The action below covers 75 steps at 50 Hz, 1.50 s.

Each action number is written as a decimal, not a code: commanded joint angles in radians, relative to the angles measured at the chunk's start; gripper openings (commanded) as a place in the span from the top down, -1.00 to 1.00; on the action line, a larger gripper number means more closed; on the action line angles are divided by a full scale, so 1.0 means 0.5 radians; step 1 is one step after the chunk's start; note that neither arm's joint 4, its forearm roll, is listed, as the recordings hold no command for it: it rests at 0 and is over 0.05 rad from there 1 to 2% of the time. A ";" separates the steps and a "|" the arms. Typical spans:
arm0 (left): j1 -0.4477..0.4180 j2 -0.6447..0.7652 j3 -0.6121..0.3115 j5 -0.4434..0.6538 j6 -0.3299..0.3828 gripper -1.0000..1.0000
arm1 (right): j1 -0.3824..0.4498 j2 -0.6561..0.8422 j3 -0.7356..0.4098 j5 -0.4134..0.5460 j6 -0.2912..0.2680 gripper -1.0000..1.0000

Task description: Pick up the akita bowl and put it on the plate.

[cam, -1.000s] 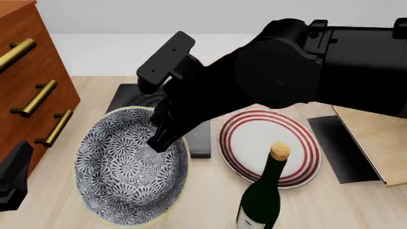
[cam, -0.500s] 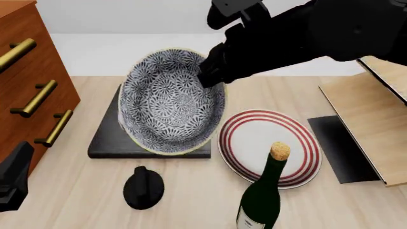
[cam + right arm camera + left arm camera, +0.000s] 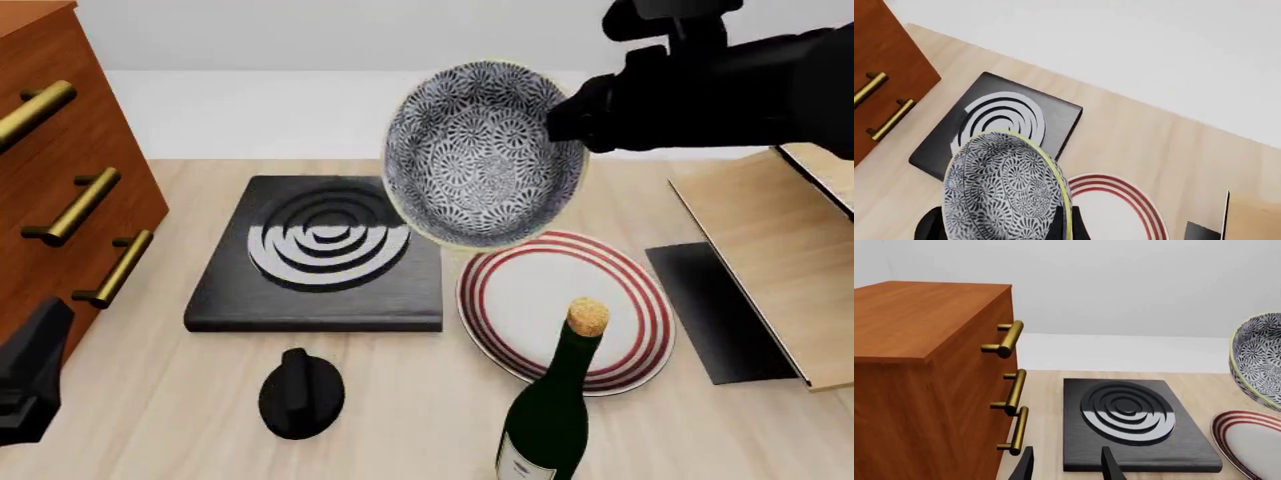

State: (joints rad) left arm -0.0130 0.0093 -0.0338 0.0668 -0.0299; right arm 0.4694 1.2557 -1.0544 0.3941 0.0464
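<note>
While the akita bowl point(image 3: 483, 152) hung in the air, tilted so its patterned inside faced the front camera, we logged the pickup as done. The right gripper point(image 3: 571, 112) was clamped on the bowl's rim at its right edge; in the right wrist view the dark fingers point(image 3: 1069, 226) pinched that pale rim between them. The bowl was clear of the table, above the gap between the stove slab point(image 3: 320, 255) and the plate point(image 3: 566, 307), its lower edge overlapping the plate's far rim in the front view.

The plate lay bare, red rings fully showing, with nothing on it. A corked bottle point(image 3: 551, 412) stood just in front of it, and a small black knob point(image 3: 300, 393) sat near the slab's front edge.

What remained, by our reckoning: carry the bowl a little further over the plate, level it, lower it and release. We judged the bottle a hazard on the way down.

The left gripper point(image 3: 1065, 465) was idle beside the drawer cabinet point(image 3: 927, 365), fingers apart and holding nothing.
</note>
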 commanded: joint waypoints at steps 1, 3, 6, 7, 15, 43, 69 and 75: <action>-0.004 -0.002 0.026 -0.019 0.011 -1.00 | -0.251 -0.096 0.211 -0.138 0.087 1.00; -0.006 0.003 0.034 -0.033 0.011 -1.00 | -0.319 -0.091 0.256 -0.159 0.106 1.00; -0.005 0.008 0.045 -0.047 0.020 -1.00 | -0.383 -0.060 0.284 -0.172 0.065 1.00; -0.004 0.012 0.043 -0.047 0.017 -1.00 | -0.407 -0.042 0.298 -0.162 0.050 1.00; -0.007 0.014 0.028 -0.029 0.018 -1.00 | -0.508 -0.042 0.327 -0.185 0.109 1.00; 0.015 0.025 0.016 -0.008 0.025 -1.00 | -0.533 0.041 0.653 -0.317 0.261 1.00; 0.040 0.033 0.021 -0.017 0.016 -1.00 | -0.543 0.288 0.865 -0.614 0.376 1.00; 0.045 0.047 0.023 -0.030 0.016 -1.00 | -0.523 0.340 0.917 -0.674 0.399 1.00</action>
State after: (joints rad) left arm 0.0054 0.0271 -0.0217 0.0554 -0.0215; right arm 0.2014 1.3888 -0.6330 0.1076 0.2240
